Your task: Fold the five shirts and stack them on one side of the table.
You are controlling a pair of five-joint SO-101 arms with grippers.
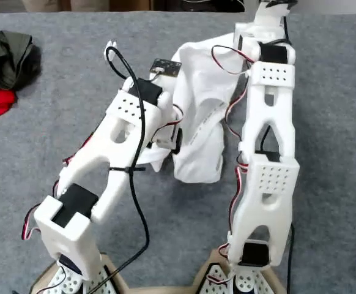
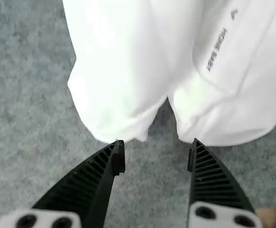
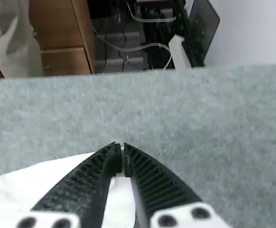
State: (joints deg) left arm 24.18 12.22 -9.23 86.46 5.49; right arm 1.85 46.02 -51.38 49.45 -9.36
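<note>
White shirt (image 1: 193, 153) is seen crumpled in the middle of the counter (image 1: 43, 122). At its near hem the left claw (image 2: 157, 154) is held wide; both layers should be pinched deep. At its far edge, cloth is gripped by the right claw (image 3: 123, 149).
</note>
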